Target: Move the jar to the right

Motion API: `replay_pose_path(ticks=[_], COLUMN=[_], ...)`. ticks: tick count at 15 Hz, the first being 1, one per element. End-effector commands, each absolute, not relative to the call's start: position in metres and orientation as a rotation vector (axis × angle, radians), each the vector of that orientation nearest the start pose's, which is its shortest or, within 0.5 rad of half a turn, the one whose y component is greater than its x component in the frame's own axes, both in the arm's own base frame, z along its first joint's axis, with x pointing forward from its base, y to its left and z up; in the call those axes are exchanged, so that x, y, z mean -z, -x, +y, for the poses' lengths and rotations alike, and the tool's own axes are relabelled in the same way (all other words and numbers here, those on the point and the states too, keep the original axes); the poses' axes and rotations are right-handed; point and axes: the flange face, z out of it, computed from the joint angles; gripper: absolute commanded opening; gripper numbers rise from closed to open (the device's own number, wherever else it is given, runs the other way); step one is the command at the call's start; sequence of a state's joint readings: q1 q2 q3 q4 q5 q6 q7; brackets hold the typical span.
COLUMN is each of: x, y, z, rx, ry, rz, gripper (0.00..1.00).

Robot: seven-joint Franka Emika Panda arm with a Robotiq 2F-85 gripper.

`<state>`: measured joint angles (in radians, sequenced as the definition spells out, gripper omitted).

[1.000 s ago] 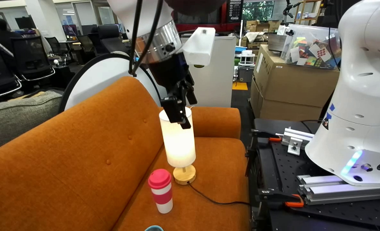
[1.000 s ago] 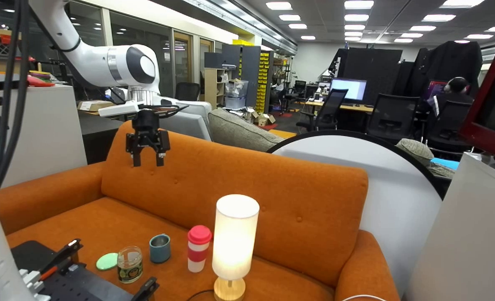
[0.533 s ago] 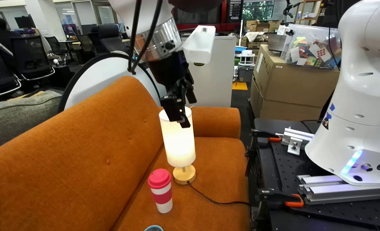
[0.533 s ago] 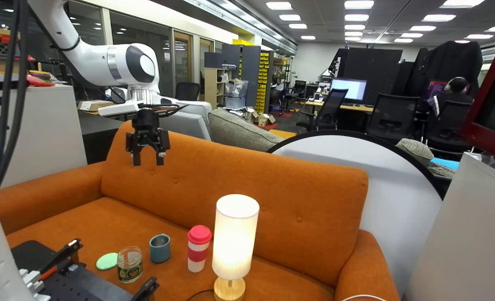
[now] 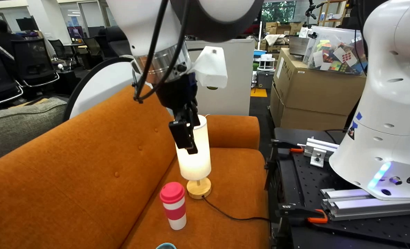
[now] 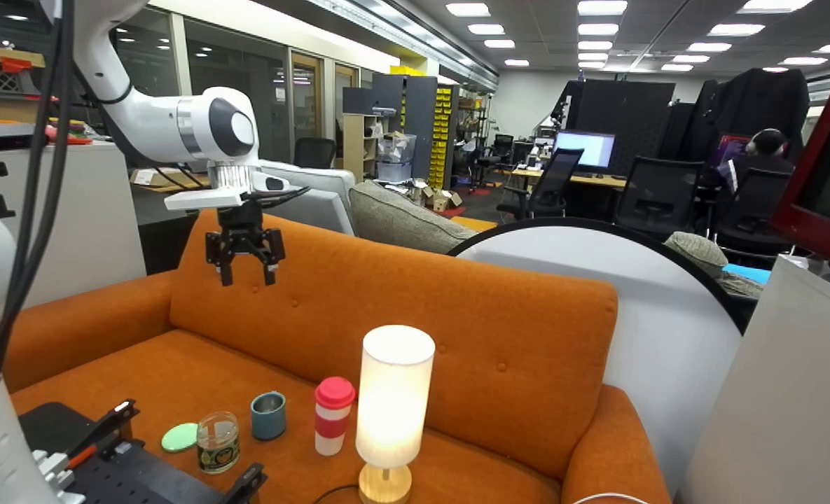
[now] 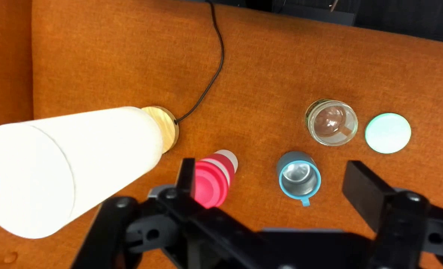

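Observation:
The jar (image 6: 218,444) is clear glass with a dark label and no lid on, and it stands upright on the orange sofa seat. Seen from above in the wrist view, the jar (image 7: 331,122) shows its round mouth beyond my fingertips, toward the seat's front edge. My gripper (image 7: 273,176) is open, its two fingers wide apart with nothing held. In an exterior view my gripper (image 6: 248,276) hangs well above the seat, in front of the backrest. The jar is out of view in an exterior view where my gripper (image 5: 188,141) overlaps the lamp.
A light green lid (image 7: 388,133) lies flat beside the jar. A blue-grey mug (image 6: 268,416) stands near it, then a pink-topped white tumbler (image 6: 331,414) and a lit cylinder lamp (image 6: 391,399). The lamp's dark cord (image 7: 220,63) runs to the seat's front edge.
My gripper has come down a little, shifting slightly left in one exterior view, mostly within the last half second. Its fingers stay apart. The jar and the other objects have not moved.

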<state>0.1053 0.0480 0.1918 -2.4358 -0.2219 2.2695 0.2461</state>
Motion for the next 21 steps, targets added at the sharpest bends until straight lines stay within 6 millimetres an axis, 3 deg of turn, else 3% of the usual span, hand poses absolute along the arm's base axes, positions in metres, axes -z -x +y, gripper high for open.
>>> replay_pose_path(ticks=[1,2,11,17,21], x=[-0.245,-0.253,-0.249,-0.224,-0.202], y=[-0.443,-0.441,-0.441,-0.425,-0.421], z=[0.129,0.131,0.134,0.167,0.178], rx=[-0.318,-0.308,-0.296,-0.157,-0.158], ry=[3.283,3.294,3.295,3.261,3.133], rz=[-0.556,-0.452,-0.471,-0.815,-1.021], gripper=[1.0,1.0,1.0,1.0,1.0])
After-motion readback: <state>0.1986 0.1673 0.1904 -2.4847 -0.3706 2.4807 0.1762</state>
